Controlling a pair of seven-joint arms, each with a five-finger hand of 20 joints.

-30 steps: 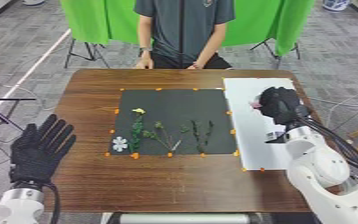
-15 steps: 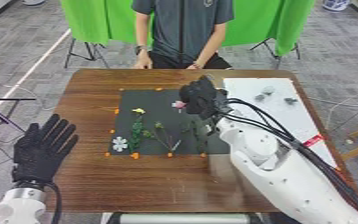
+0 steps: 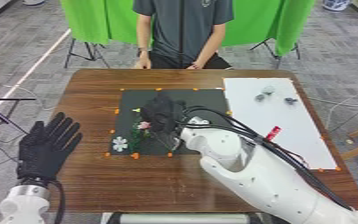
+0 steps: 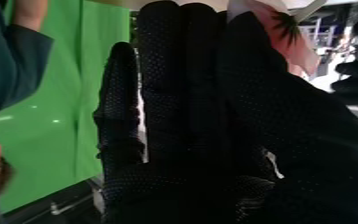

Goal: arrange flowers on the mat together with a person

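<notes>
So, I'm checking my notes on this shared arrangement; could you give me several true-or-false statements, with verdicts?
1. The right hand holds a pink flower. True.
2. Both robot hands hold flowers. False: the left hand is open and empty.
3. A white flower lies on the dark mat. True.
4. The person is touching the white flower. False: the person's hands are by the table's far edge.
</notes>
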